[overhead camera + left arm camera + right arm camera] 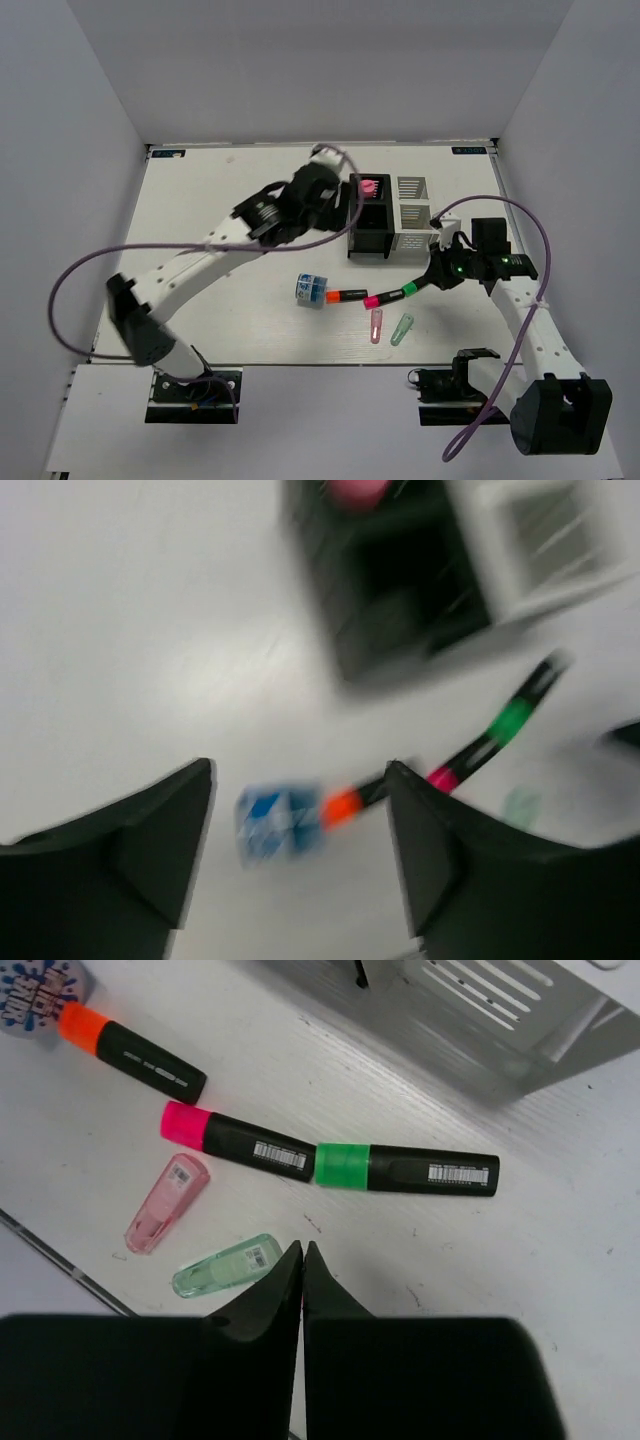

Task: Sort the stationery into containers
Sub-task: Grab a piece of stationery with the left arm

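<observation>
1. The left hand (300, 770) hovers above the worktop (200, 180) just beside the black compartments of the mesh organiser (388, 222). Its fingers are spread wide with nothing between them.
2. A pink item (370, 186) sits in the far black compartment, so sorting looks barely begun.
3. The rest lies on the worktop in front of the organiser:
   - the tape roll (311, 290) touches the orange-capped marker (130, 1050);
   - the pink-capped marker (240, 1140) and green-capped marker (405, 1168) lie end to end;
   - the pink capsule (165, 1205) and green capsule (225, 1265) lie just beside them.
4. The right hand (303, 1255) hangs low near the green capsule, its fingers pressed together and empty.
5. The step in hand seems to be choosing the next pick. The right hand would have to open before descending on a marker or capsule. The left is ready for the tape roll.
</observation>
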Controlling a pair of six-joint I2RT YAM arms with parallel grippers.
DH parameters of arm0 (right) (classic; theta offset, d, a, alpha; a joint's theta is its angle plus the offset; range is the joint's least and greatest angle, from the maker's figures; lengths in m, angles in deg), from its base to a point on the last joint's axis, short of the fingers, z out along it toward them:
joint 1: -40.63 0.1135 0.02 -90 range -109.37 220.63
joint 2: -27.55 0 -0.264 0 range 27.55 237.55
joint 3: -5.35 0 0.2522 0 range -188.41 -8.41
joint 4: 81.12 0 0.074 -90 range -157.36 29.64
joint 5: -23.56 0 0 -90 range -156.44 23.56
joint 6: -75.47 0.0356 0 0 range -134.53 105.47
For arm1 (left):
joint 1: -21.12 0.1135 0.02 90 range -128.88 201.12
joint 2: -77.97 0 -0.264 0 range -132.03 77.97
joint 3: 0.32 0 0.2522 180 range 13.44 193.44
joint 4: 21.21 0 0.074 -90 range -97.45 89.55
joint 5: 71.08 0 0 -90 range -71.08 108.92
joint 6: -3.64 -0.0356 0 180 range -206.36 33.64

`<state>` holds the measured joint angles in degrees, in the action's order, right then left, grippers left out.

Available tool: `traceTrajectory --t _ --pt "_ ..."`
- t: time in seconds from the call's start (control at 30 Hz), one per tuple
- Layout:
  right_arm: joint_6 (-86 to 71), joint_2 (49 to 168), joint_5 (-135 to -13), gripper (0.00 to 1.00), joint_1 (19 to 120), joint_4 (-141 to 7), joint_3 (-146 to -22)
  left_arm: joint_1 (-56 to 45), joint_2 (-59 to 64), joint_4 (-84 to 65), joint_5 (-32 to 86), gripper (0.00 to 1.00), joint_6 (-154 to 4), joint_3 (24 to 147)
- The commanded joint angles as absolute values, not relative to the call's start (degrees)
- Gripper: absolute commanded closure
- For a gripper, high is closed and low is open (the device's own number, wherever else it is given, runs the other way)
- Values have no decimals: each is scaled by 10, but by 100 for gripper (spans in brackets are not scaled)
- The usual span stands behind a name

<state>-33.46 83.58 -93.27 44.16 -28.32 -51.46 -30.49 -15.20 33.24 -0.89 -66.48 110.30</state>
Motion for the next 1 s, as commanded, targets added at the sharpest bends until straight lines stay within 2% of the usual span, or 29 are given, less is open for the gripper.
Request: traceTrajectory --t 0.0,0.03,0.07,0.1,0.2,0.37,0.97 --pt "-293 841 -887 99 451 -293 -538 -309 -83 544 -85 21 -535 920" --pt "-292 841 -877 88 456 -297 -538 -311 -50 531 -86 7 -517 857" --pt "-288 842 -877 76 459 -297 -539 -313 -24 501 -68 5 -513 832" --pt "-287 843 -878 76 462 -297 -539 -316 -14 486 -65 0 -488 796" --pt "-281 845 -885 69 465 -298 -536 -316 0 436 -38 0 -472 740" --pt "-285 846 -877 66 465 -299 -534 -326 -49 398 1 0 -469 752" --pt "-289 846 -877 66 467 -293 -532 -330 -130 324 57 0 -464 780"
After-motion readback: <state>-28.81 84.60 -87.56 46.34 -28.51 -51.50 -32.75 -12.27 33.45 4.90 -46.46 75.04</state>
